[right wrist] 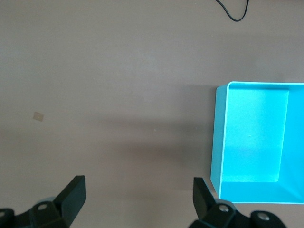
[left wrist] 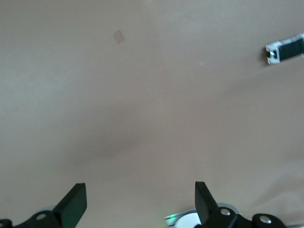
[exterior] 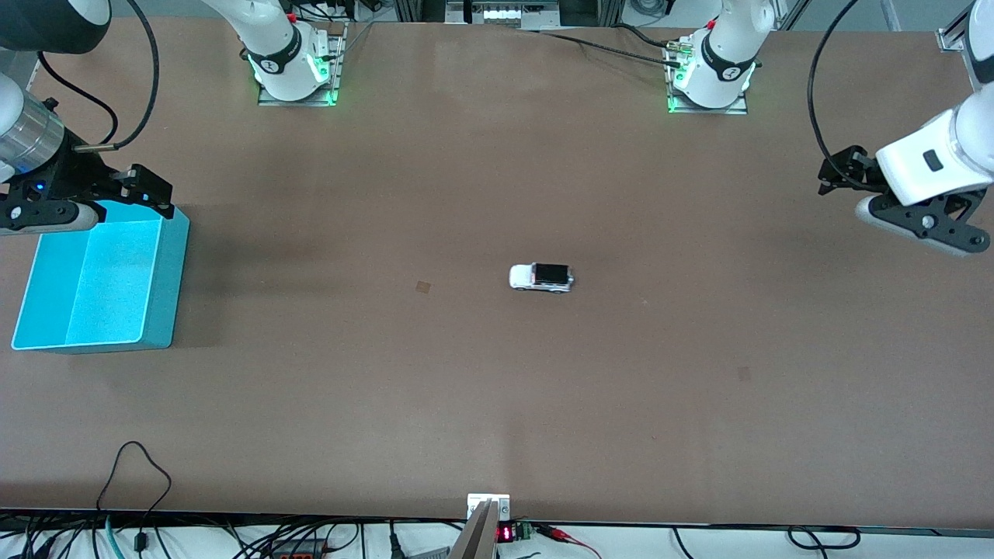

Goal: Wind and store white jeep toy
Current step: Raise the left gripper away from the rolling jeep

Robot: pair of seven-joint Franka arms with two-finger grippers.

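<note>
Nothing done yet, by the look of it. The white jeep toy (exterior: 541, 277) sits on its wheels mid tabletop (exterior: 497, 388), untouched, well apart from both arms. Left claw (exterior: 835, 177) hangs over the left arm's end of the tabletop, jaws spread wide, holding nothing. Right claw (exterior: 144, 186) hovers by the rim of the blue bin (exterior: 159, 310) at the right arm's end, also wide open and empty. Bin is empty. Still left: grasp, wind, then store, presumably in that bin.
</note>
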